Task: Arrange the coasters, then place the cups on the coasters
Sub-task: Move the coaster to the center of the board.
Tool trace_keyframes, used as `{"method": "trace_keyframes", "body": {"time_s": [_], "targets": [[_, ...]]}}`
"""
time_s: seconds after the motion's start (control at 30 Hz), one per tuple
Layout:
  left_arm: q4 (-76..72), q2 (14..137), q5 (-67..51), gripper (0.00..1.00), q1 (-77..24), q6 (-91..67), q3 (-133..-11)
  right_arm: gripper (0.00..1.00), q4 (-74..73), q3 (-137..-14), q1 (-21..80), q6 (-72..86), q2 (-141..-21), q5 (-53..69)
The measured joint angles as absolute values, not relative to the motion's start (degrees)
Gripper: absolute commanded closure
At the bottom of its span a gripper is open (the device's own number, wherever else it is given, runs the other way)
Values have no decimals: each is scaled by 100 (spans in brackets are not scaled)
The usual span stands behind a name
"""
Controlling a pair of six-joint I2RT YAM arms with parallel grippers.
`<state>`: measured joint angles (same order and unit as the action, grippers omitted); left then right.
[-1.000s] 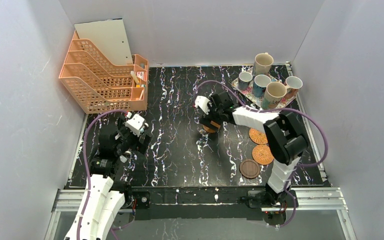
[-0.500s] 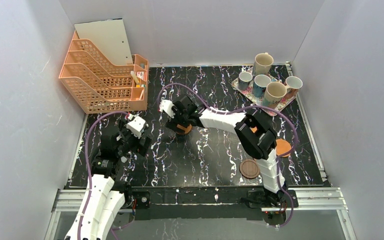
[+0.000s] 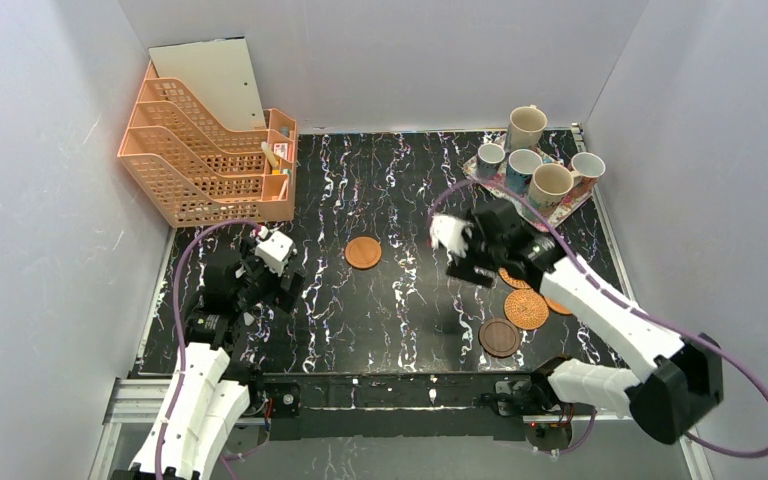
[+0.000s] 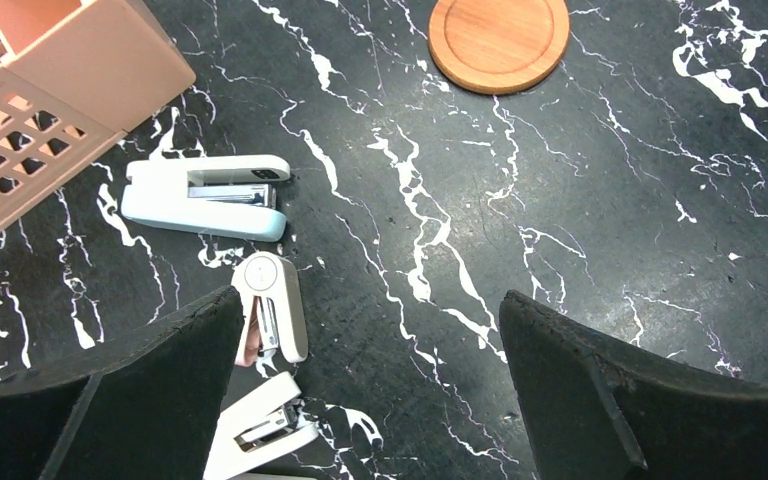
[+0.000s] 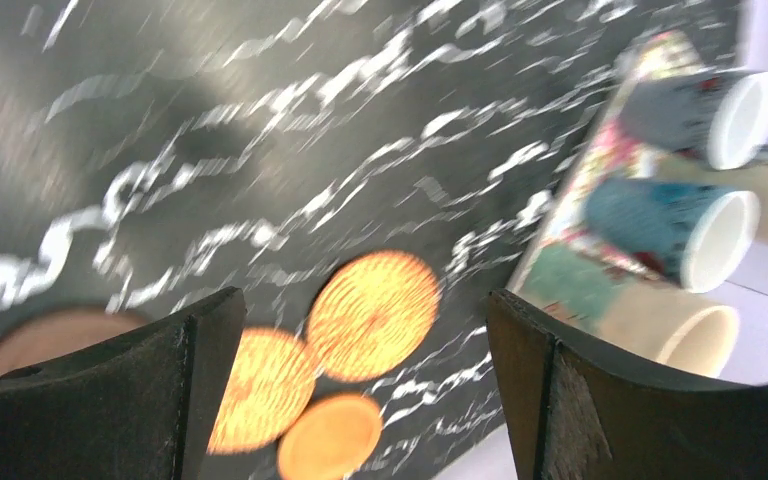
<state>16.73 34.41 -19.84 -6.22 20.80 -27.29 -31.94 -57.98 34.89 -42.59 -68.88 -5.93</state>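
We count five coasters. Two are woven wicker discs, orange-tan and ribbed. Two are smooth mid-brown wood, and one is a dark wood coaster with a ringed rim. There are also five cups: two large beige mugs, two smaller blue mugs with white insides, and one small brownish-orange mug. Three pale staplers lie by the left arm.

The right gripper hangs over the black marbled table at the left edge of the coaster cluster. Its jaws are spread wide and hold nothing. In its blurred wrist view the wicker pair shows below, between the two fingers and apart from them. One smooth wood coaster lies just beside the wicker pair. The dark coaster lies nearer the arm bases.

The other wood coaster, round with a turned lip, lies alone mid-table, well to the left of that gripper. It sits ahead of the left gripper, whose jaws are also wide apart and empty, over the table and the staplers.

All five cups stand upright on the floral tray in the far right corner, beyond the right gripper. None of them is on a coaster. A peach lattice file rack stands at the far left.
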Motion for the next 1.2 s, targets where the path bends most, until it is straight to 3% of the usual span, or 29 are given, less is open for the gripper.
{"method": "trace_keyframes", "body": {"time_s": [0.2,0.5,0.93,1.2], "targets": [[1678,3642,-1986,2,-622,2080,-2727,2,-4285,-4707,3601,-4925,-6093,-744],[1671,3597,-1916,2,-622,2082,-2718,2,-4528,-3636,3601,-5284,-6080,-838],[1673,3564,-1883,3,-622,2091,-2692,2,-3728,-3474,3605,-5374,-6768,-434],[1673,3618,-1865,3,-622,2097,-2692,2,-1977,-3461,3614,-5286,-7129,-423]]}}
